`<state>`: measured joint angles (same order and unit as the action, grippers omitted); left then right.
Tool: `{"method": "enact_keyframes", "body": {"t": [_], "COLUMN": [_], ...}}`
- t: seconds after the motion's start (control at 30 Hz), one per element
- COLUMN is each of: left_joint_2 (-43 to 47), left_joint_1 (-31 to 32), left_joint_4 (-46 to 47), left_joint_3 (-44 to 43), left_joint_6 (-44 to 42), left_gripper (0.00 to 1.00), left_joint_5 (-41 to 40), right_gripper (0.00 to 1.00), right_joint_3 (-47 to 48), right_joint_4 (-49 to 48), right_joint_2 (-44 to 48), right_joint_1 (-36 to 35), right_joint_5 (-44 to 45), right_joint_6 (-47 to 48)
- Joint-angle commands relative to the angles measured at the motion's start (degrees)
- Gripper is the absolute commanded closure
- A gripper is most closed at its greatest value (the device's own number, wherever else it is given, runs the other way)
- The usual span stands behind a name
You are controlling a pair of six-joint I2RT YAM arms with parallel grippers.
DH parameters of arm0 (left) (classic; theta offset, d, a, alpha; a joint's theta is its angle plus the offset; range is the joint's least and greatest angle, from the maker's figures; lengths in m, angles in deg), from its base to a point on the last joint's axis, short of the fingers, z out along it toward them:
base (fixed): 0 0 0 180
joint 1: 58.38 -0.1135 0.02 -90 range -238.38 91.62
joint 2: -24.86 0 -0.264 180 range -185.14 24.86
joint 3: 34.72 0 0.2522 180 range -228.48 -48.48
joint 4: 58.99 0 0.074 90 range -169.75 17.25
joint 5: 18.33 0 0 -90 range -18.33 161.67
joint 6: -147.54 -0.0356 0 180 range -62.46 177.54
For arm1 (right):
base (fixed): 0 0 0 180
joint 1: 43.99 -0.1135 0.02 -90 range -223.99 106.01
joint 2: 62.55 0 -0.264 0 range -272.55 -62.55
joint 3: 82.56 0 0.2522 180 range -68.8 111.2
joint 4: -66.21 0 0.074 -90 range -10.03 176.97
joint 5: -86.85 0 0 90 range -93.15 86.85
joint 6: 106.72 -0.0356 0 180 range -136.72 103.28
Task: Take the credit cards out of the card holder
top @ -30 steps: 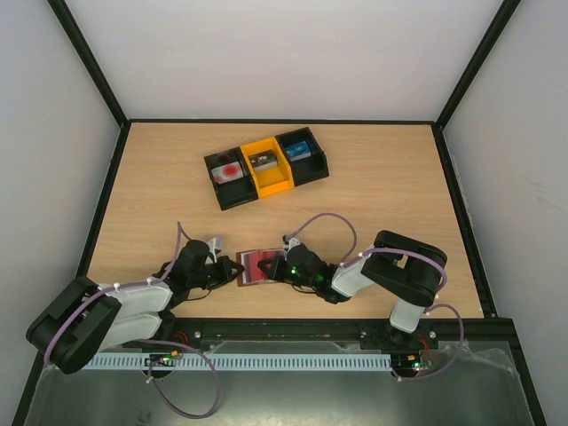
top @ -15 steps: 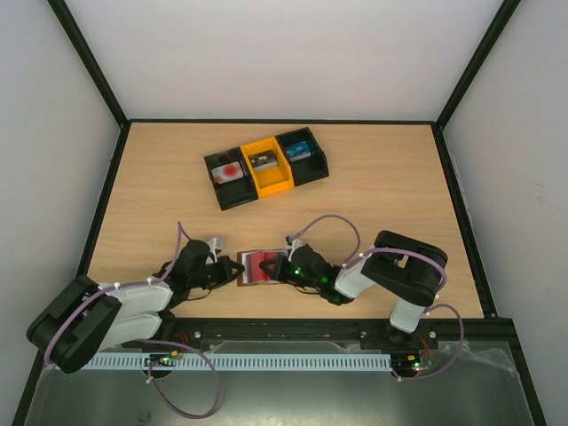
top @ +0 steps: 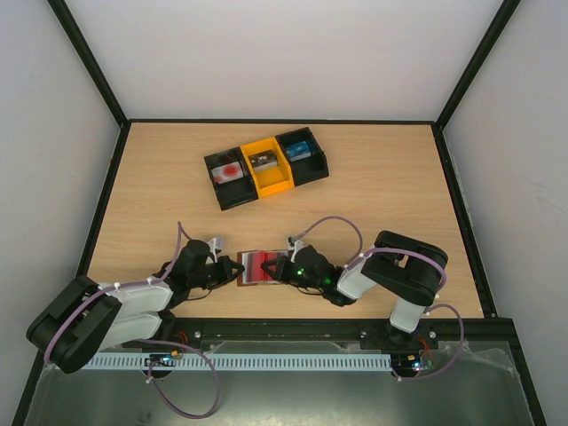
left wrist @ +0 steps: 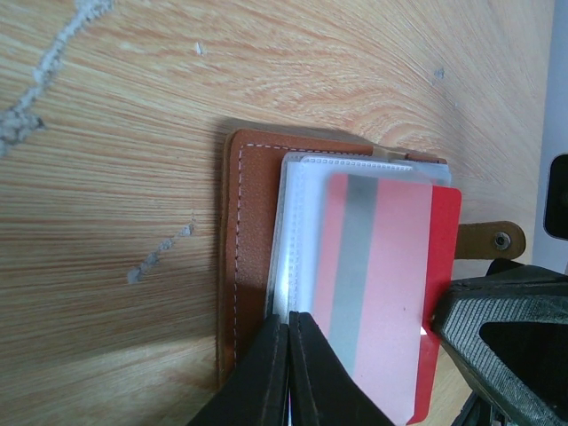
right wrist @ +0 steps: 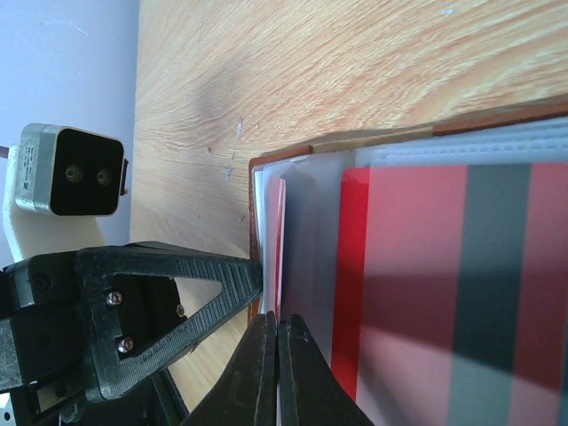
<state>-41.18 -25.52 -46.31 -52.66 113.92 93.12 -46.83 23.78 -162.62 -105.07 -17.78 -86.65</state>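
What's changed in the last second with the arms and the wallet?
The right gripper, shut on the red card, drew back slightly rightward, sliding it a little farther out of the card holder. The left gripper stayed clamped on the holder; the tray didn't move.

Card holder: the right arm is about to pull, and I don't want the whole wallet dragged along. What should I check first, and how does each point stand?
1. The card holder lies open, flat on the table: ok.
2. The left gripper is shut on the card holder's left end, pinning it: ok.
3. The red card is partly out of its clear sleeve: ok.
4. The right gripper is shut; on the card or only the sleeve: cannot tell.
5. The whitish card lies in the tray's left compartment: ok.
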Motion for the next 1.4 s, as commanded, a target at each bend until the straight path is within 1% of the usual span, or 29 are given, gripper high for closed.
{"method": "enact_keyframes", "body": {"t": [0.0,0.13,0.3,0.63,0.7,0.8,0.97,1.03,1.1,1.17,1.27,1.37], "left_joint_2": [-1.4,-1.6,-1.6,-1.3,-1.2,-1.0,1.0,2.9,5.2,8.0,10.1,10.3], "left_joint_1": [0.3,0.3,0.3,0.4,0.3,0.3,0.3,0.4,0.3,0.4,0.3,0.3], "left_joint_4": [-6.3,-6.2,-6.1,-6.4,-6.6,-6.6,-8.8,-11.1,-13.9,-16.8,-21.0,-20.8], "left_joint_3": [0.8,0.9,0.8,0.6,0.6,0.5,-1.0,-2.4,-4.5,-6.3,-8.7,-9.5], "left_joint_6": [-0.8,-0.8,-0.8,-0.8,-0.7,-0.3,-0.1,-0.1,-0.2,-0.7,-1.8,-2.4], "left_gripper": [0.95,0.95,0.95,0.95,0.93,0.88,0.77,0.69,0.58,0.53,0.50,0.52], "left_joint_5": [-2.4,-2.4,-2.3,-2.2,-2.2,-1.8,-0.8,-0.6,-0.7,-1.3,-2.3,-1.1], "right_gripper": [0.98,0.98,0.98,0.98,0.98,0.98,0.98,0.98,0.98,0.98,0.98,0.98], "right_joint_3": [-0.8,-1.4,-1.6,-2.6,-2.9,-3.1,-3.1,-3.3,-3.1,-3.2,-4.0,-4.6], "right_joint_4": [-2.7,-2.0,1.7,2.6,3.3,6.2,12.3,13.9,15.6,16.9,17.0,16.4], "right_joint_2": [0.0,1.0,3.6,5.7,6.7,8.8,12.7,14.1,15.0,15.5,15.8,16.4], "right_joint_1": [0.3,0.3,0.3,0.3,0.3,0.3,0.3,0.3,0.3,0.3,0.3,0.3], "right_joint_5": [0.0,1.4,3.6,5.4,6.1,7.5,9.1,9.4,9.5,9.4,9.4,9.3], "right_joint_6": [-0.1,0.4,2.0,2.4,3.0,5.1,9.2,10.7,12.3,12.8,12.1,11.5]}}
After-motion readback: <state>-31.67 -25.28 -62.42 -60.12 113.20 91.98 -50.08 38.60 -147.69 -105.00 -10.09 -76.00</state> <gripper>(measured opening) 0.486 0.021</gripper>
